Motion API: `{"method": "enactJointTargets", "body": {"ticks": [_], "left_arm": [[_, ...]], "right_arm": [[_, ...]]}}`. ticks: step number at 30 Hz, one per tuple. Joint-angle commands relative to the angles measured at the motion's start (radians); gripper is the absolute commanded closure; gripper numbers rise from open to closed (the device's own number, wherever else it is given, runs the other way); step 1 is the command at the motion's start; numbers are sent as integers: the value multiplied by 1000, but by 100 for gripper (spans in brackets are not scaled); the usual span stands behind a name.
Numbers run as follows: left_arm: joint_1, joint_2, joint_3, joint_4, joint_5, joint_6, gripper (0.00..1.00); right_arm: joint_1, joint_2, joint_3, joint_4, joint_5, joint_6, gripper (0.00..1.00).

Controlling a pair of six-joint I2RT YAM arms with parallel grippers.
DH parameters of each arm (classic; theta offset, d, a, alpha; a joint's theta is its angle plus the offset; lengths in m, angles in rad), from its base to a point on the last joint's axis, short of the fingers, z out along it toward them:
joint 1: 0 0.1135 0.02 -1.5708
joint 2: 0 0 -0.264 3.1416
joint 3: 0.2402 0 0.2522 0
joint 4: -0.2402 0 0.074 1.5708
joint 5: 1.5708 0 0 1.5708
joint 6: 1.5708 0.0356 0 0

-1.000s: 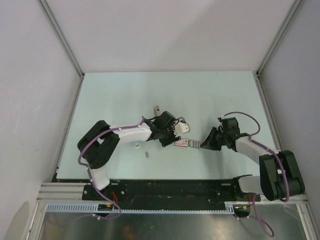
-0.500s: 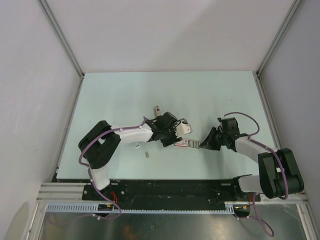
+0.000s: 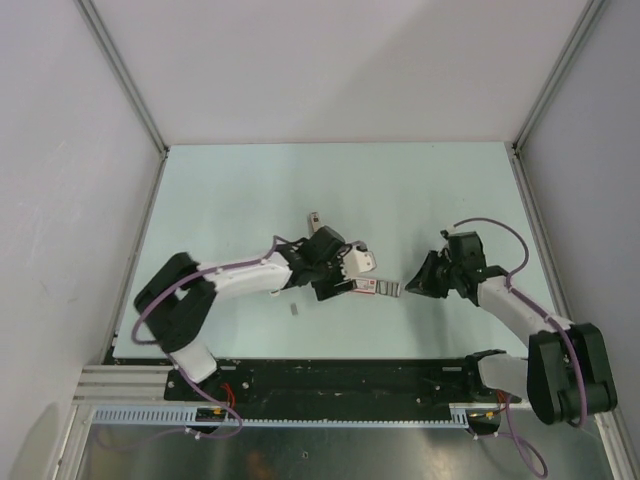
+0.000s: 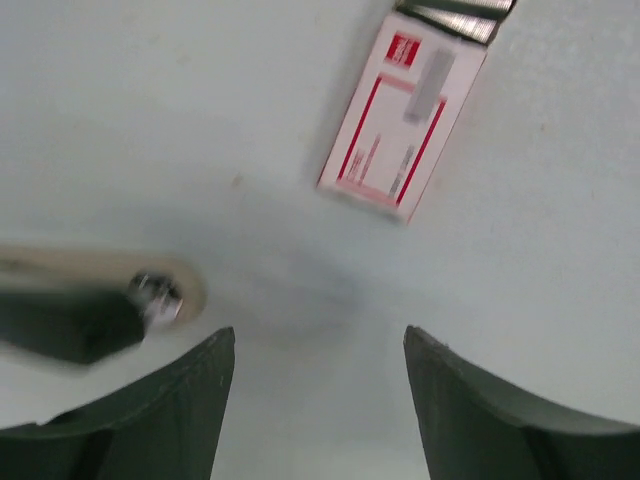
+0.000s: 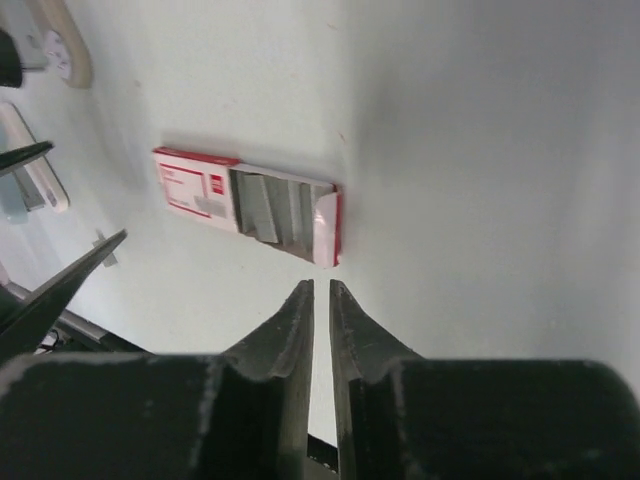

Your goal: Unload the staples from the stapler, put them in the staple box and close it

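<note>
Stapler (image 3: 364, 259) rests on the table (image 3: 250, 190) near its middle, beside the left gripper (image 4: 318, 350), jaws wide and empty; the right gripper (image 5: 321, 288) is nearly closed, empty.

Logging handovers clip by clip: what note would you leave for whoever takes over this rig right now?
Left pincer: open, empty, over the table near the staple box.
Right pincer: shut, empty, pointed at the box's open end.
Stapler: beside the left pincer, not between its fingers.
Done: a strip of staples lies on the table by the left arm.
Left: cannot tell whether the stapler is empty; check it.
</note>
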Motion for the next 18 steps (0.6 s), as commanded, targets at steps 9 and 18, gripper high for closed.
{"method": "enactJointTargets", "body": {"ticks": [9, 18], "left_arm": [[304, -542, -64, -203, 72, -54, 9], [580, -618, -83, -244, 237, -107, 1]], "right_arm": [[335, -52, 281, -186, 433, -26, 54], [745, 254, 517, -155, 668, 53, 39]]}}
